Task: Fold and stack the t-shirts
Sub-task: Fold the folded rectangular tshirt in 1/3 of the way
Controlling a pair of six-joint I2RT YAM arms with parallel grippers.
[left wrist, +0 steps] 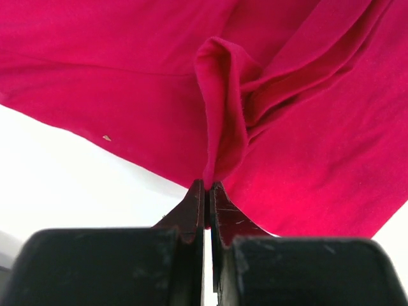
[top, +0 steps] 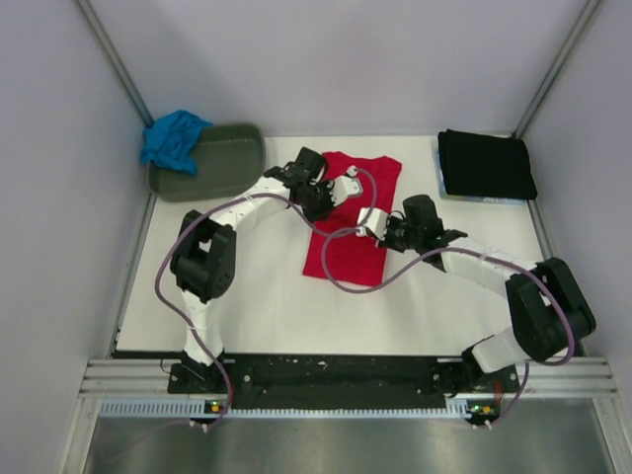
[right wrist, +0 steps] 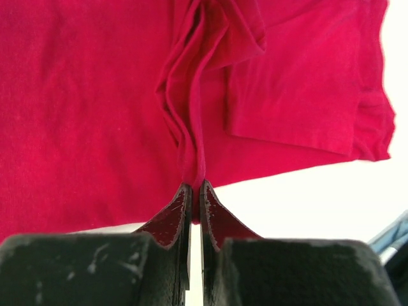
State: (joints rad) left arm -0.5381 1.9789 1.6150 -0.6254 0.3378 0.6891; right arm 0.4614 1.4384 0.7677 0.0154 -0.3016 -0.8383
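Note:
The red t-shirt lies partly folded in the middle of the table. My left gripper sits over its upper left part. In the left wrist view it is shut on a raised ridge of the red fabric. My right gripper is at the shirt's right edge. In the right wrist view it is shut on a bunched fold of the same shirt. A black t-shirt lies folded at the back right. A turquoise t-shirt is crumpled at the back left.
A grey-green oval tub stands at the back left, with the turquoise shirt hanging over its left end. Walls close the table in on the left, back and right. The arms' bases are on the rail at the near edge.

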